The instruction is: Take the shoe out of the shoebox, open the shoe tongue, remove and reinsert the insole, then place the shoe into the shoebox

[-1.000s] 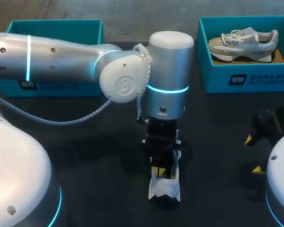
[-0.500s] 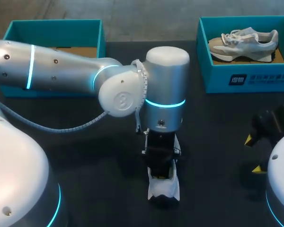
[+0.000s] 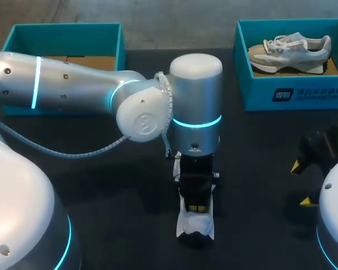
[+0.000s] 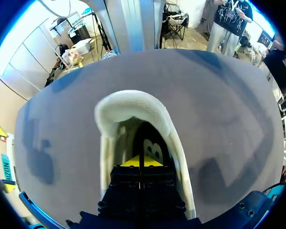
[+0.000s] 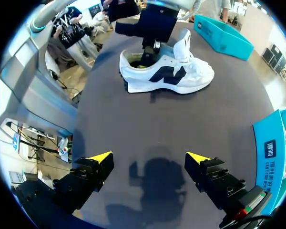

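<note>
Here the left end effector (image 4: 139, 161), fingers together, sits inside the white shoe (image 5: 167, 74); it should keep pressing the insole (image 4: 153, 150) down into place. Meanwhile the right end effector (image 5: 149, 157) hangs open, well apart.

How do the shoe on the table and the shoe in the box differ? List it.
The table shoe stands on its sole on the table; the boxed shoe lies on its side in the right box. The left gripper is inside the table shoe's opening; nothing touches the boxed shoe. The table shoe is white with a dark logo; the boxed shoe looks grey and cream. Both are laced sneakers.
</note>
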### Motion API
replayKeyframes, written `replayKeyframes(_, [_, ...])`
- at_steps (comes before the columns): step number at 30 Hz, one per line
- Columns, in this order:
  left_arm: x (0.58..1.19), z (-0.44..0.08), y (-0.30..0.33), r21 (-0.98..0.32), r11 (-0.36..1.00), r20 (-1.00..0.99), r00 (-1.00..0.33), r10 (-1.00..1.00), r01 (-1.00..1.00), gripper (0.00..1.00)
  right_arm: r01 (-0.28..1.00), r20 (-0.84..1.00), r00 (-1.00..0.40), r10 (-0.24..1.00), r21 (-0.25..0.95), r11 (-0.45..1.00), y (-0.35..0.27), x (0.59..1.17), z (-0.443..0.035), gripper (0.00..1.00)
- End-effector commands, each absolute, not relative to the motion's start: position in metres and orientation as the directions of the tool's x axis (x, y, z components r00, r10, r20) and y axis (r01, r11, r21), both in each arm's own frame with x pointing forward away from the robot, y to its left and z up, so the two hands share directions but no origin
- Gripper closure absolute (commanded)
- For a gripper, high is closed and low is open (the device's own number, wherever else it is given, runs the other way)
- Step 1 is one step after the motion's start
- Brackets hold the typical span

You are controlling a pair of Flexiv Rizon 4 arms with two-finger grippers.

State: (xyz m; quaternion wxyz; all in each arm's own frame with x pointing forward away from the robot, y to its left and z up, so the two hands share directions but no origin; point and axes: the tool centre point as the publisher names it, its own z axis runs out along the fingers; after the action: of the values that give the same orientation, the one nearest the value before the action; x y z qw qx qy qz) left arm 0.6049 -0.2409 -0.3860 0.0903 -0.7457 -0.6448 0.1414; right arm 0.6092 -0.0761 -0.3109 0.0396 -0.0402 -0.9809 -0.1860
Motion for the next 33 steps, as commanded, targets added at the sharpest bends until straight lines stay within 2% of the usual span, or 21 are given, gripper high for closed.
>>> replayKeyframes(1, [0.608, -0.358, -0.228, -0.319, -0.153, -0.119, 0.121, 0.986, 0.935, 1.00, 0.094, 0.090, -0.994, 0.065, 0.360, 0.928, -0.076, 0.607, -0.310, 0.00])
replayKeyframes(9, [0.592, -0.362, -0.238, -0.405, -0.187, -0.128, 0.147, 0.981, 0.895, 1.00, 0.094, 0.090, -0.994, 0.065, 0.360, 0.928, -0.076, 0.607, -0.310, 0.00])
replayKeyframes(18, [0.582, -0.388, -0.244, -0.423, -0.165, -0.114, 0.129, 0.985, 0.891, 1.00, 0.094, 0.090, -0.994, 0.065, 0.360, 0.928, -0.076, 0.607, -0.310, 0.00])
replayKeyframes(27, [0.592, -0.407, -0.239, -0.367, -0.144, -0.099, 0.115, 0.988, 0.919, 1.00, 0.094, 0.090, -0.994, 0.065, 0.360, 0.928, -0.076, 0.607, -0.310, 0.00])
replayKeyframes(33, [0.603, -0.402, -0.235, -0.337, -0.125, -0.093, 0.099, 0.991, 0.933, 1.00, 0.094, 0.090, -0.994, 0.065, 0.360, 0.928, -0.076, 0.607, -0.310, 0.00])
